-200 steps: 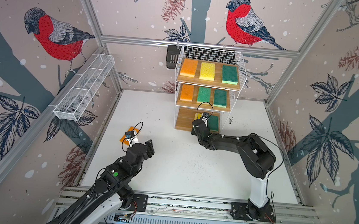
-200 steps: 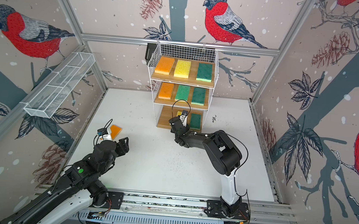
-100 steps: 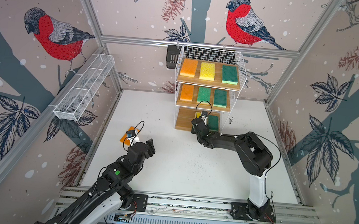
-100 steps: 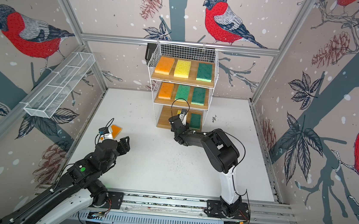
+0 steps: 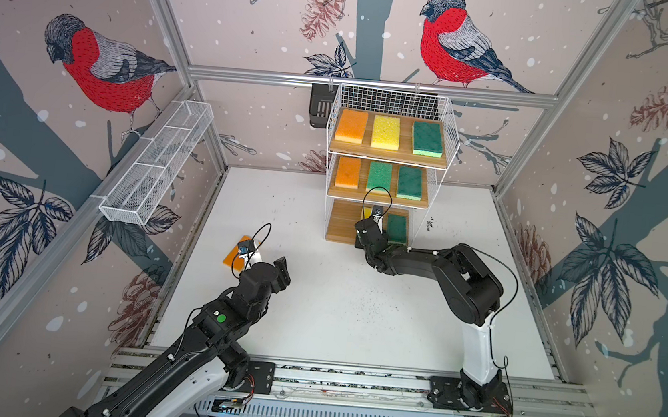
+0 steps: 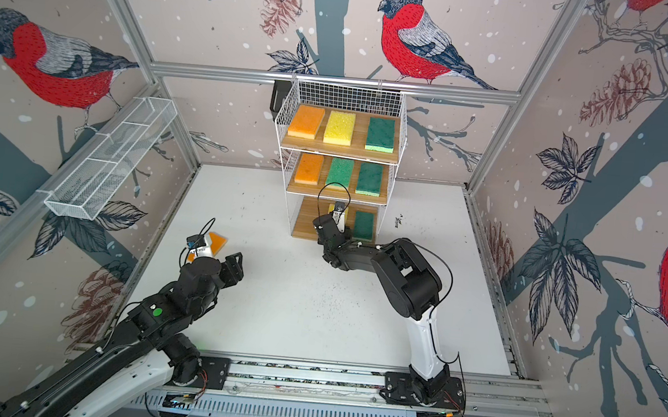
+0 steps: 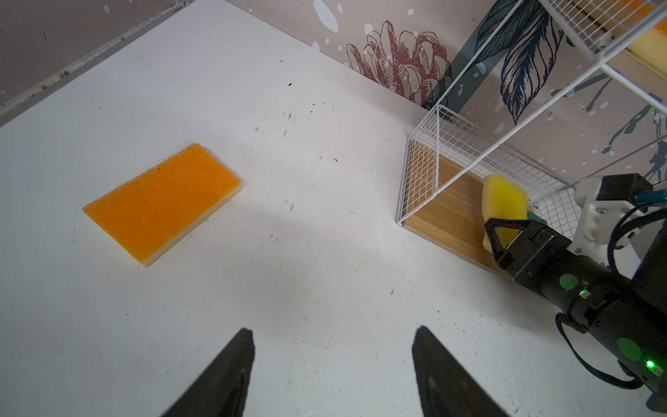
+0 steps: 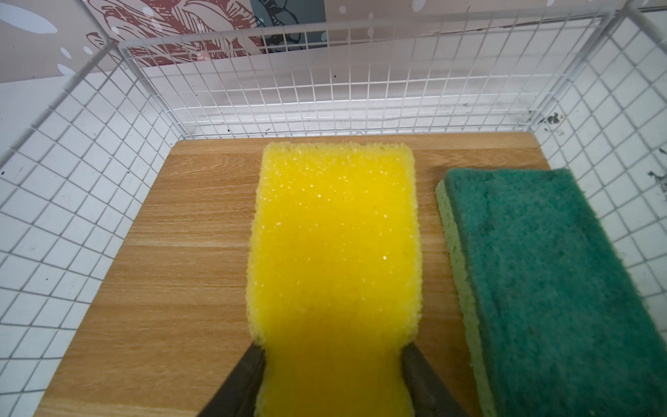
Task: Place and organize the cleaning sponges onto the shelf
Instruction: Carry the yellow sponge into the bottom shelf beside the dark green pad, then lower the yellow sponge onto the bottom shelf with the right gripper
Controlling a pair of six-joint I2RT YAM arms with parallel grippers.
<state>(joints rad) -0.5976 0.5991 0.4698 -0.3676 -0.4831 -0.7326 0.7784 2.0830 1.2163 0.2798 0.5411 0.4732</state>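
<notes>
The right claw (image 8: 332,350) is clenched on the near end of a yellow sponge (image 8: 335,234). The sponge juts straight ahead from the jaws over the bottom board, its long axis pointing at the rear mesh of the shelf (image 8: 202,231). A green sponge (image 8: 548,274) lies parallel just beside it, not touching. The left claw (image 7: 332,335) is released and empty above the table (image 7: 325,252). An orange sponge (image 7: 162,200) lies flat ahead and to one side, slanted across the claw's heading.

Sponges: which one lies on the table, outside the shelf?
The orange sponge, flat on the white table near the left tool. All others are inside the shelf.
</notes>
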